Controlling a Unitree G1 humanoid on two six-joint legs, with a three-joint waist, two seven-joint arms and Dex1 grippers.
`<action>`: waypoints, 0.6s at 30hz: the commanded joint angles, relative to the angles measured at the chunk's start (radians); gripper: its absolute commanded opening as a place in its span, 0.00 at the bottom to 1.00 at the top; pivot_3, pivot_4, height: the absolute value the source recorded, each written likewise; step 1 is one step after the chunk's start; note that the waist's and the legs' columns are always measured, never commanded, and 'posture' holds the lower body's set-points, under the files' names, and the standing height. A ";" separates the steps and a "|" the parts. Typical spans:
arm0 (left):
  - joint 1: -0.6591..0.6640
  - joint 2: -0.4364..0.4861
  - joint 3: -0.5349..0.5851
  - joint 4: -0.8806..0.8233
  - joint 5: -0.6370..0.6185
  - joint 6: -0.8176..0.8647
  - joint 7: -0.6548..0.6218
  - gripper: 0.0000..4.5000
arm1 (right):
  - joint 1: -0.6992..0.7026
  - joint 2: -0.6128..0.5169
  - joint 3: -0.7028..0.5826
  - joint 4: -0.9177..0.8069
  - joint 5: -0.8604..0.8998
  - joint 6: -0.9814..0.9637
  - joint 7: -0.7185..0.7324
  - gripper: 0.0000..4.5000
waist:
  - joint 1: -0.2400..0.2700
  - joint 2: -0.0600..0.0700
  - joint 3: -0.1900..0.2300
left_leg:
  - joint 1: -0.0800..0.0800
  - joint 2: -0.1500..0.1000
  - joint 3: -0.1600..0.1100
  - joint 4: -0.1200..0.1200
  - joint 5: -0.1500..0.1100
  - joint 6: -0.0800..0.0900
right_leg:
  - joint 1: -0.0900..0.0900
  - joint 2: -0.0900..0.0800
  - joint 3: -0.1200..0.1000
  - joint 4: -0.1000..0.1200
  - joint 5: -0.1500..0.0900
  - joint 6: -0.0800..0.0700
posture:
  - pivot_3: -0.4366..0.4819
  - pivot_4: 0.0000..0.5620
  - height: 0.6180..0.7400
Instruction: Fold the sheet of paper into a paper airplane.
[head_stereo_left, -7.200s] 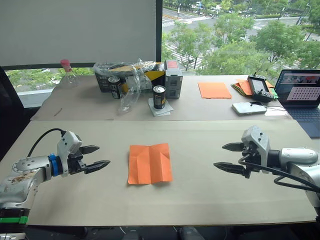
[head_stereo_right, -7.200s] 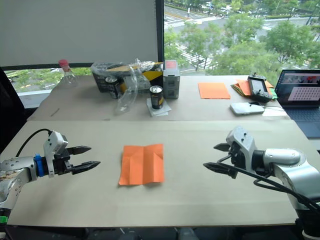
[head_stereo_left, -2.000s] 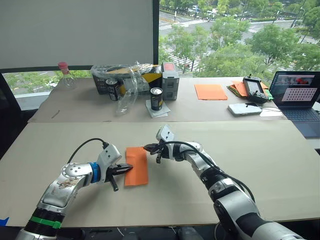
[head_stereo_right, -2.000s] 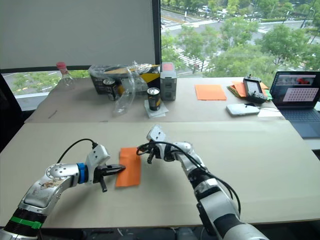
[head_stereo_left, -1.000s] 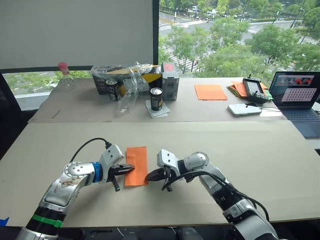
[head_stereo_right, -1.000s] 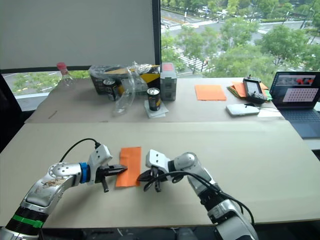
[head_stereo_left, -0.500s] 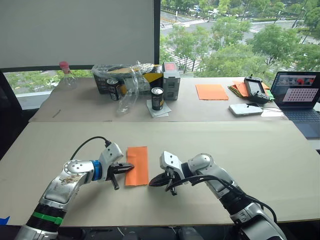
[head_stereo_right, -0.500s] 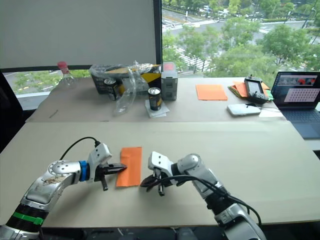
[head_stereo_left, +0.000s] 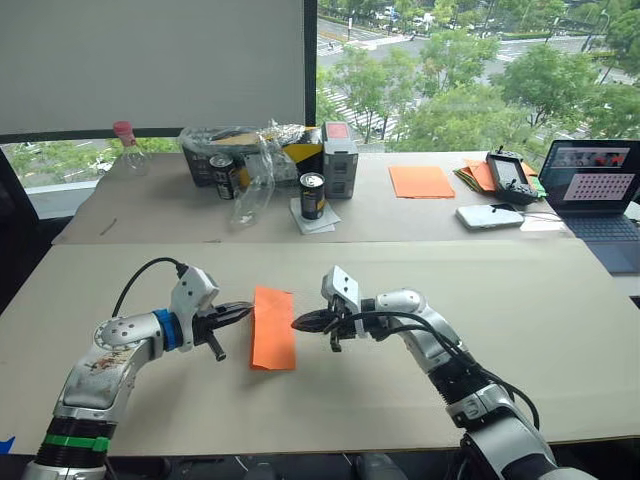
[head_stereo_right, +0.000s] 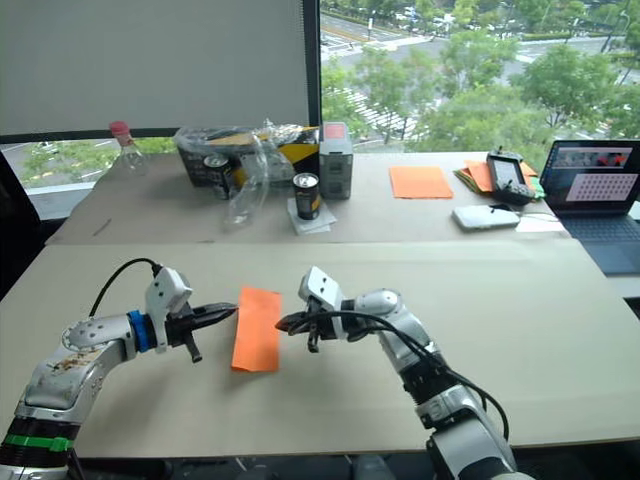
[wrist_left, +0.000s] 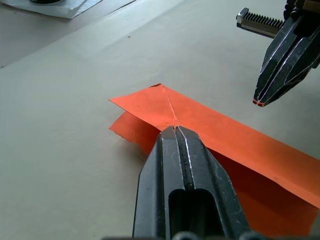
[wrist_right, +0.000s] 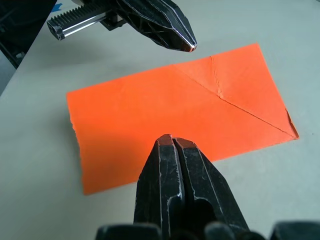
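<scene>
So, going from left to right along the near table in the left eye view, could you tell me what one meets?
left gripper → sheet of paper → right gripper

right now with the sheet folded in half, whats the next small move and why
Probably open the right gripper at the right edge of the sheet of paper and pinch a corner to fold it toward the centre crease. The paper lies folded as a narrow strip, and both the left and the right gripper are shut beside it, holding nothing.
</scene>
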 joint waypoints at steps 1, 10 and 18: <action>0.015 0.023 0.020 -0.022 0.000 -0.018 -0.005 0.00 | -0.036 -0.025 -0.013 -0.016 -0.011 -0.032 -0.003 0.01 | 0.001 0.000 0.000 | 0.000 0.000 0.000 0.000 0.000 0.000 | 0.000 0.000 0.000 0.000 0.000 0.000 | 0.48 0.27 0.92; -0.073 -0.040 -0.091 0.055 0.034 -0.062 -0.025 0.00 | -0.046 -0.124 -0.036 -0.101 -0.020 0.007 0.000 0.01 | 0.022 0.000 0.000 | -0.001 0.000 0.000 0.000 0.000 0.000 | 0.000 0.000 0.000 0.000 0.000 0.000 | 0.48 0.27 0.92; -0.172 -0.107 -0.163 0.126 0.028 -0.060 -0.070 0.00 | 0.048 -0.248 -0.053 -0.244 -0.016 0.122 -0.022 0.01 | 0.029 0.000 0.000 | -0.001 0.000 0.000 0.000 0.000 0.000 | 0.000 0.000 0.000 -0.001 0.000 0.000 | 0.48 0.27 0.92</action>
